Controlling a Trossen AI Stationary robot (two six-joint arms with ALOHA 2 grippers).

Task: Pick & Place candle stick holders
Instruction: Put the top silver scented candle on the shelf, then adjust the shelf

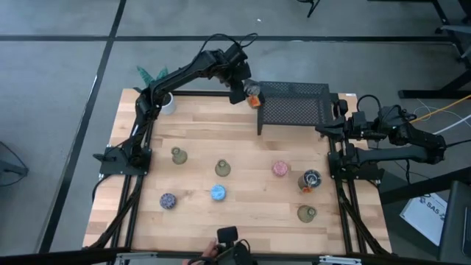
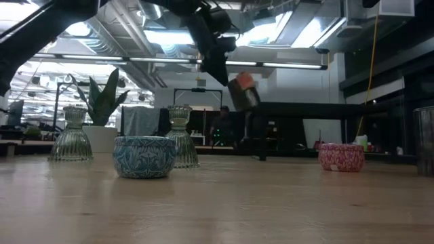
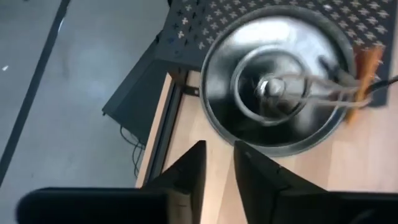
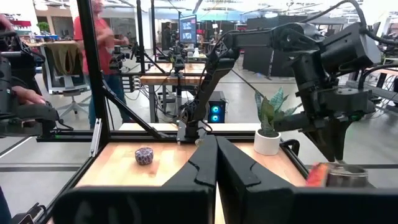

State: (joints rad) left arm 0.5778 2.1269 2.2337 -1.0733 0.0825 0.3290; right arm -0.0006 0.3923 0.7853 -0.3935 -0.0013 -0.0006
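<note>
At the far edge of the table, beside the black mesh rack (image 1: 294, 109), the left gripper (image 1: 246, 92) is hanging in the air with a silvery holder (image 1: 254, 100) with orange accents tilted at its fingertips; the low view is showing that holder (image 2: 243, 92) well above the tabletop under the dark fingers, while the left wrist view is showing it (image 3: 277, 87) as a round metal dish ahead of the two fingers (image 3: 186, 171), which are standing close together with a narrow gap (fingers look pinched on the holder's rim in the other views, so grasping it). Right gripper (image 4: 216, 163) is sitting clenched and empty at the right side of the table (image 1: 199, 132), arm folded back by the frame. On the wood, the other holders are sitting apart from each other: an olive glass one (image 1: 178, 155) toward the left, another glass one (image 1: 222, 168) mid-table, a blue one (image 1: 218, 193) nearer the front, a purple-speckled one (image 1: 168, 200) front left, a pink one (image 1: 280, 168) toward the right, a second silvery one (image 1: 310, 179) just beside it to the right, and an olive one (image 1: 306, 213) front right. A white-potted plant (image 1: 163, 99) is standing at the far left corner. Behind the table (right wrist view) a person in a red top (image 4: 102, 50) is standing.
</note>
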